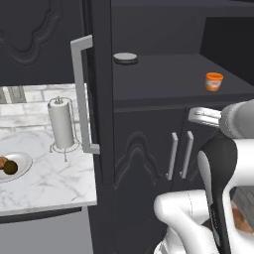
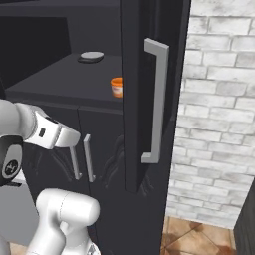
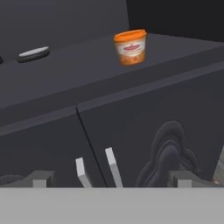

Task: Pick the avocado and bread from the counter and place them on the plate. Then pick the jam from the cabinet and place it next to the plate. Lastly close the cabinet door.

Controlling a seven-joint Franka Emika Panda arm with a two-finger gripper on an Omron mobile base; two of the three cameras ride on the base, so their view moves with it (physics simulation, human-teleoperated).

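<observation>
The jam [image 1: 214, 81] [image 2: 116, 87] [image 3: 130, 47], a small orange tub, stands on the open shelf of the black cabinet [image 1: 149, 79]. My gripper [image 1: 202, 116] [image 2: 72, 138] [image 3: 111, 179] hangs open and empty in front of the lower doors, below and short of the jam. The tall cabinet door [image 1: 100, 99] [image 2: 134, 99] is swung wide open, showing its long grey bar handle [image 1: 82, 94] [image 2: 157, 99]. At the far left the plate [image 1: 27, 163] rests on the marble counter [image 1: 54, 178]. On the plate lie the dark green avocado [image 1: 10, 167] and the orange-brown bread [image 1: 2, 162].
A flat grey disc [image 1: 125, 58] [image 2: 90, 57] [image 3: 34, 53] lies further back on the shelf. Two short lower doors carry paired grey handles [image 1: 179, 155] [image 3: 113, 166]. A paper towel holder [image 1: 62, 124] stands on the counter beside the open door. A brick wall [image 2: 219, 124] lies right of the cabinet.
</observation>
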